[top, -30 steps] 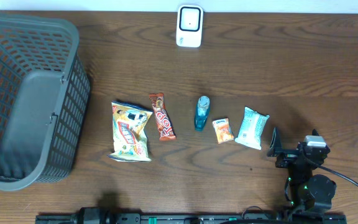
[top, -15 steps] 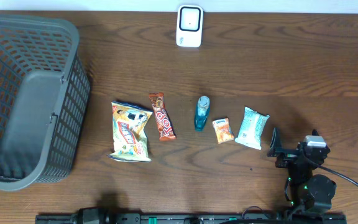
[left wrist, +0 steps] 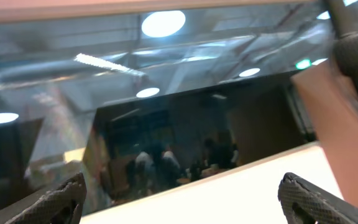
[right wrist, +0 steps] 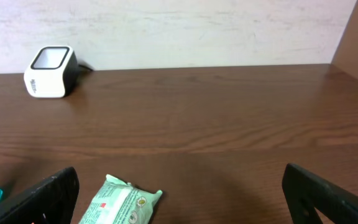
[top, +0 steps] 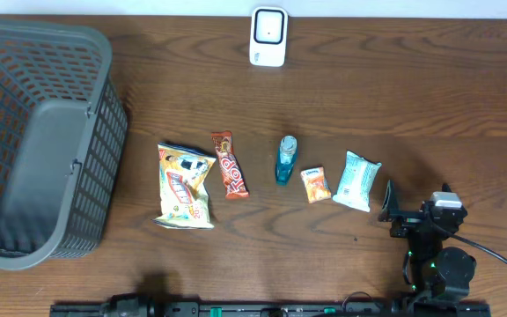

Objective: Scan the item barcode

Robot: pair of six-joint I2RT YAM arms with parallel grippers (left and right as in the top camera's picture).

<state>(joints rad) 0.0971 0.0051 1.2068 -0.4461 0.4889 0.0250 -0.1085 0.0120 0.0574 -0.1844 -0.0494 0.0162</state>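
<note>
A dark brown wooden table (top: 394, 88) with long wavy grain is filling the overhead view. At its left edge a big grey plastic basket (top: 113, 132) is sitting, its walls a lattice of square holes and its corners rounded.

The items are lying in a loose row across the middle of the table, all well apart from the basket. The largest is a crinkled yellow snack bag (top: 186, 185), puffy and glossy, at the left end of the row. At the right end a flat, pale green-and-white wipes pack (top: 357, 180) is lying slightly tilted. A boxy white scanner (top: 268, 37) with rounded corners and a dark window is standing alone at the far edge. Just right of the bag a slim orange-brown chocolate bar (top: 229, 165) is lying lengthwise, then a small translucent blue bottle (top: 286, 160) on its side, then a tiny square orange sachet (top: 316, 185) near the wipes pack.

The right gripper (right wrist: 180, 198) is hovering low at the near right — its dark, pebbled fingertips are spread wide with nothing between them, and the wipes pack is lying just ahead. The left gripper (left wrist: 185, 200) is pointing up at ceiling lights and dark glass — jaws likewise spread wide and gripping nothing.
</note>
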